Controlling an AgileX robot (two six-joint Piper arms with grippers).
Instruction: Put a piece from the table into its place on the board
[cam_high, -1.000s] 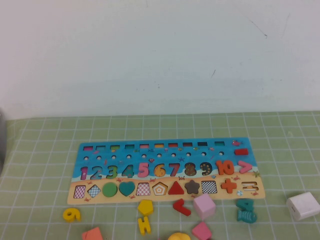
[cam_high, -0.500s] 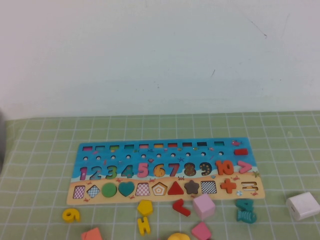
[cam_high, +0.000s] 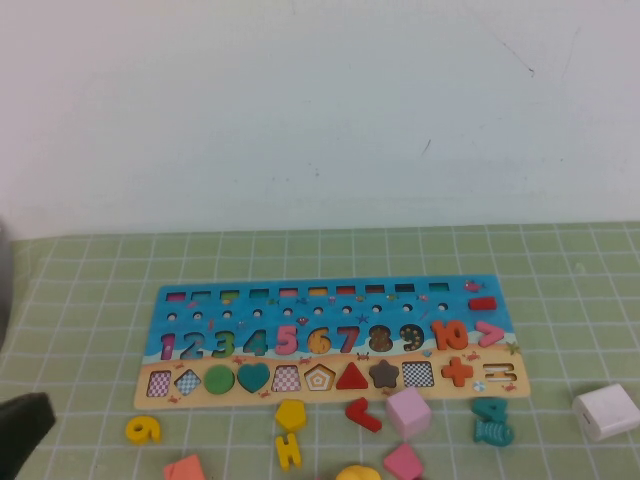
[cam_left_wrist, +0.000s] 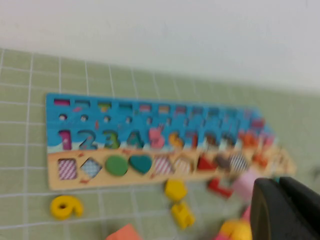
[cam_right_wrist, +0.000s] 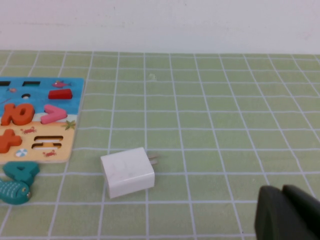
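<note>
Left pincer (cam_high: 22, 432) high over green-grid table (cam_high: 80, 290); right pincer (cam_right_wrist: 287, 215) parked; white wall (cam_high: 320, 110).

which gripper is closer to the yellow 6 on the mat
Left. The left gripper sits at the high view's lower-left corner, just to the left of the yellow 6. The right gripper is outside that view, near the white block far right.
</note>
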